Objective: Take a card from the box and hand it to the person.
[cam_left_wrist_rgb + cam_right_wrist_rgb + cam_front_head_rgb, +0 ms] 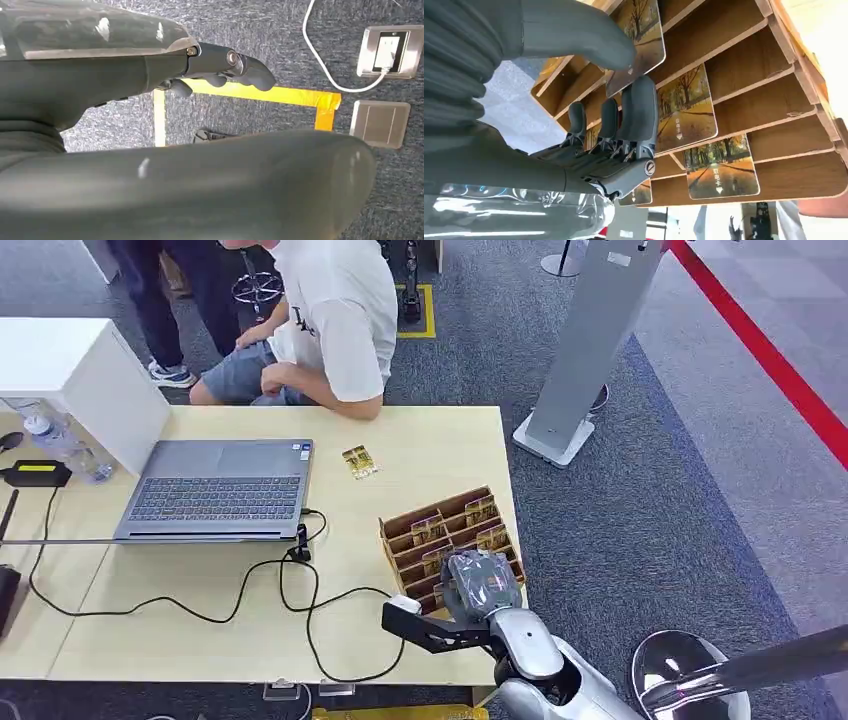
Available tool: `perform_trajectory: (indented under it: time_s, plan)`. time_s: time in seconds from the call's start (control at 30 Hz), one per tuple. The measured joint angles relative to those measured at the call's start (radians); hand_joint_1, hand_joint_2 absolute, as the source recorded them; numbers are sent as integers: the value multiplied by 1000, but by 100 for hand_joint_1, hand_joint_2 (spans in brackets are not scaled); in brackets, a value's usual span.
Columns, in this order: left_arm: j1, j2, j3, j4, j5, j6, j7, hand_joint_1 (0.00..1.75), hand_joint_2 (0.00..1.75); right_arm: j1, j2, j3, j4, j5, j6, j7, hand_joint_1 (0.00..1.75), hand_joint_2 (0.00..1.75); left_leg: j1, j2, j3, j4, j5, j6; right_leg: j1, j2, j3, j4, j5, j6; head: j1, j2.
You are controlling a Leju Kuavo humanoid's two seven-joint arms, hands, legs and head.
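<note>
Silver and grey, the right arm rises from the lower right of the head view and sets its right hand over the near corner of the box, a brown slotted rack at the table's right edge, just right of the frame's centre. In the right wrist view the thumb and a finger pinch a card printed with autumn trees, still partly in its slot; more such cards stand in neighbouring slots. The left hand hangs over grey carpet with yellow tape, its fingers stretched out with nothing between them. Left of the box a black cable loops across the pale wood toward a grey laptop. Beyond the box, a loose card lies on the tabletop. At the far edge, upper centre, sits a person in a white shirt
</note>
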Motion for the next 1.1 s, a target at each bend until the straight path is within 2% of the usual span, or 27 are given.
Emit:
perform_trajectory:
  time_s: [0.53,0.57,0.6,0.77,1.1]
  plan:
    - [0,0,0,0,0,-1,0,0,0,5,0,-1,5,-3,0,0,99,175,0,0,-1,0,0,0,0,0,-1,0,0,0,0,0]
    - [0,0,0,0,0,-1,0,0,0,5,0,-1,5,-3,0,0,108,175,0,0,-1,0,0,0,0,0,-1,0,0,0,0,0]
    - [0,0,0,0,0,-1,0,0,0,5,0,-1,5,-3,0,0,131,175,0,0,-1,0,0,0,0,0,-1,0,0,0,0,0]
    - [0,0,0,0,0,-1,0,0,0,5,0,-1,5,-6,0,-1,166,175,0,0,-1,0,0,0,0,0,-1,0,0,0,0,0]
    - [0,2,0,0,0,-1,0,0,0,5,0,-4,5,-11,-1,-8,175,175,0,0,-1,0,0,0,0,0,-1,0,0,0,0,0]
